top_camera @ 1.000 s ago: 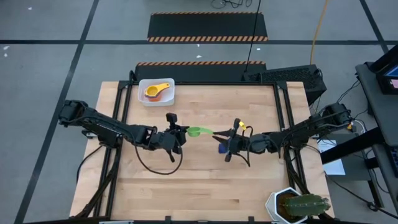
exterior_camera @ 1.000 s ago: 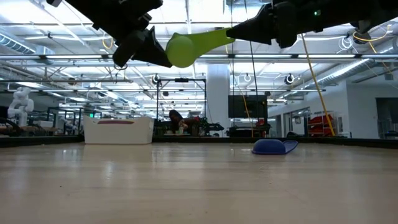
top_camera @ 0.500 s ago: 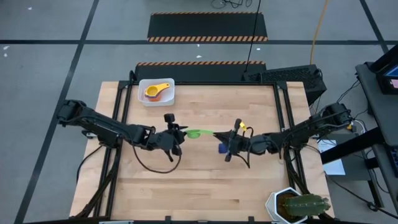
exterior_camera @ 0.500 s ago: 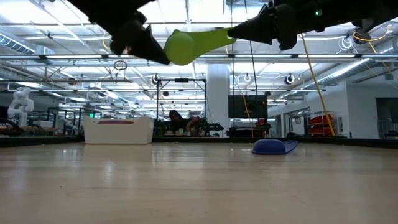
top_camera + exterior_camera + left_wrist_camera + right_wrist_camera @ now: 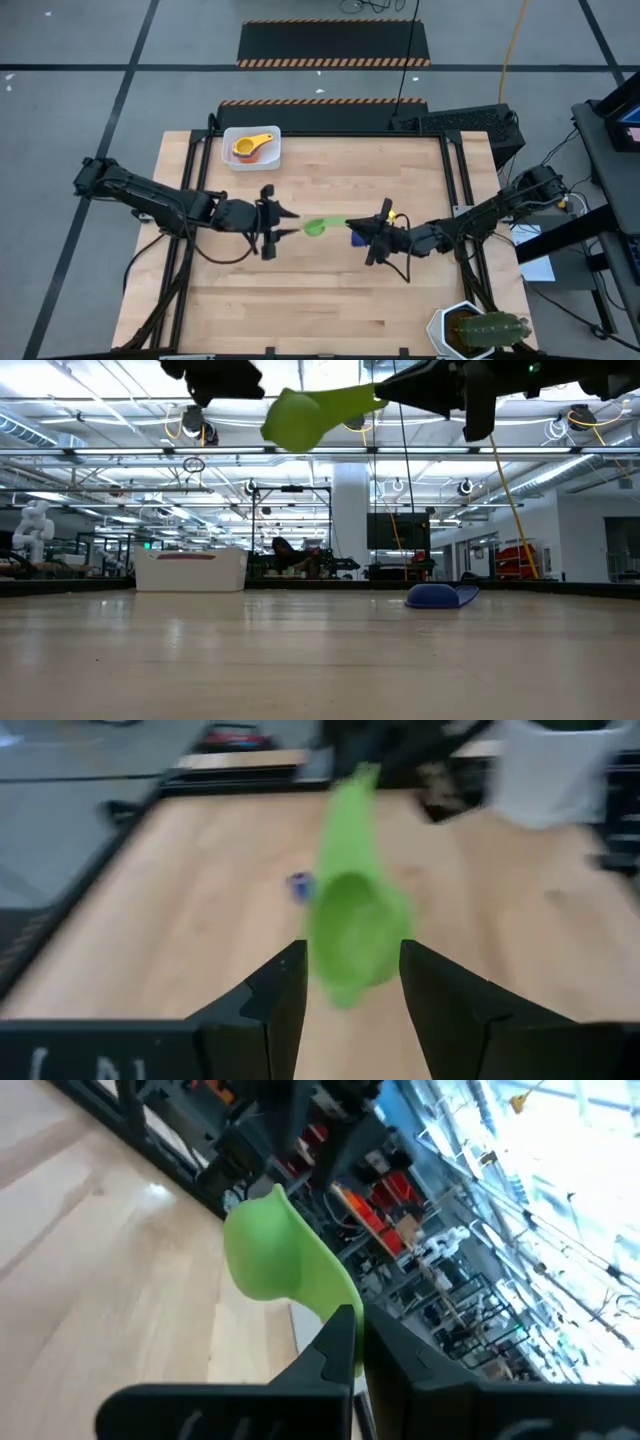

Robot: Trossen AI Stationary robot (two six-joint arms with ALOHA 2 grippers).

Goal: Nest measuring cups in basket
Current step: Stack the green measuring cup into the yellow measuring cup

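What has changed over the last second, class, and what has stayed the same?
The left gripper has drawn back from the green cup and stands open. The right gripper keeps the cup's handle, still held in about the same place. The basket and blue cup have not moved.

Left wrist view smears the green cup (image 5: 350,935); low view crops both arms at the top edge; a blue cup (image 5: 357,238) sits half-hidden under the right arm.

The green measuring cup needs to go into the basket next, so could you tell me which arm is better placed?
Probably left. The right gripper holds the green measuring cup by its handle, but the open left gripper faces its bowl and sits nearer the basket.
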